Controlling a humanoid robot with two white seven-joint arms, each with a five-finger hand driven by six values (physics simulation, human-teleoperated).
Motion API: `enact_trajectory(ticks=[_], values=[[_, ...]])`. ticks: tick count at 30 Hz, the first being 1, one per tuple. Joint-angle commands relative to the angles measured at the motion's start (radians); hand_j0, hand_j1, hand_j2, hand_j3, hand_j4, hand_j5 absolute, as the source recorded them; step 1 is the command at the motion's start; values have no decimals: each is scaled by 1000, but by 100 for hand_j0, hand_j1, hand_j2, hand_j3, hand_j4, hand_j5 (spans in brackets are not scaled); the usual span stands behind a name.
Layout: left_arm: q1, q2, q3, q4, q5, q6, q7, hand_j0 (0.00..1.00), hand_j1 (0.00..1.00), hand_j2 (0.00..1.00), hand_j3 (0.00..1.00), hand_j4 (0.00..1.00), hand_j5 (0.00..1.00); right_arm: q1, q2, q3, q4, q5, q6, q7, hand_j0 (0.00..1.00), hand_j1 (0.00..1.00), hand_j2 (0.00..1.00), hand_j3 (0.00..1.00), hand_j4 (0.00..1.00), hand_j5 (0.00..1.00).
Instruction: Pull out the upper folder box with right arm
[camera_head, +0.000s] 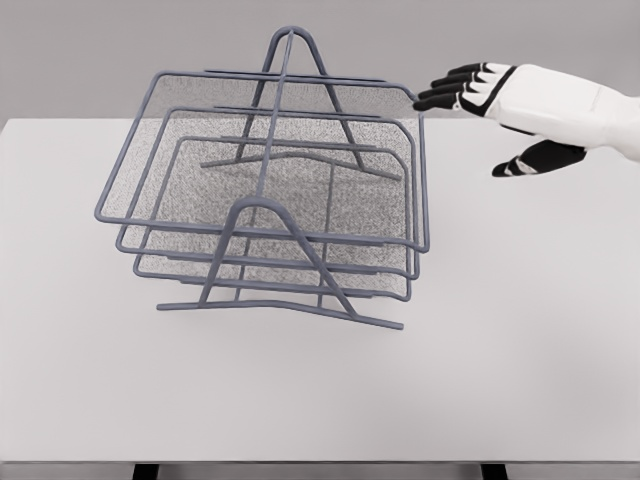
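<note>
Upper folder box (270, 160) sits atop the wire rack (290, 300) on the desk (520, 350); the right robot hand (490, 110), fingers spread and empty, hovers just beside its corner.

The rack (290, 300) stands on the counter (520, 350), in its left half and toward the back. Three trays sit in the rack, one above the other. The upper tray (200, 120) lies on top, the middle tray (125, 240) is under it, and the lower tray (400, 292) is at the bottom. The right robot hand (490, 120) is to the right of the rack, above the back part of the counter. Its fingertips (425, 98) are just beside the right rear corner of the upper tray.
</note>
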Motion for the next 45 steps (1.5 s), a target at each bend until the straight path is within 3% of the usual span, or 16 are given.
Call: enact_trajectory(ticks=[1, 4, 8, 15, 21, 30, 33, 37, 45], values=[[0, 0, 0, 0, 0, 0, -1, 100, 100, 100, 100, 100, 100, 0, -8, -6, -3, -7, 3, 2, 100, 100, 100, 100, 100, 100], [0, 0, 0, 0, 0, 0, -1, 100, 100, 100, 100, 100, 100, -2, -5, 28, 14, 8, 9, 2, 100, 100, 100, 100, 100, 100], [0, 0, 0, 0, 0, 0, 0, 100, 100, 100, 100, 100, 100, 0, 40, 102, 112, 77, -58, 2, 100, 100, 100, 100, 100, 100], [0, 0, 0, 0, 0, 1, -1, 100, 100, 100, 100, 100, 100, 17, 94, 152, 200, 157, -137, 2, 100, 100, 100, 100, 100, 100], [0, 0, 0, 0, 0, 1, 0, 100, 100, 100, 100, 100, 100, 40, 81, 152, 189, 163, -137, 2, 100, 100, 100, 100, 100, 100], [0, 0, 0, 0, 0, 0, 0, 100, 100, 100, 100, 100, 100, 52, -29, 122, 135, 148, -137, 2, 100, 100, 100, 100, 100, 100], [0, 0, 0, 0, 0, 0, -1, 100, 100, 100, 100, 100, 100, 107, -38, 34, 135, 146, -137, 2, 100, 100, 100, 100, 100, 100], [0, 0, 0, 0, 0, 1, 0, 100, 100, 100, 100, 100, 100, 110, -74, 25, 135, 109, -137, 2, 100, 100, 100, 100, 100, 100], [0, 0, 0, 0, 0, 0, -1, 100, 100, 100, 100, 100, 100, 98, -69, -2, 128, 69, -137, 2, 100, 100, 100, 100, 100, 100]])
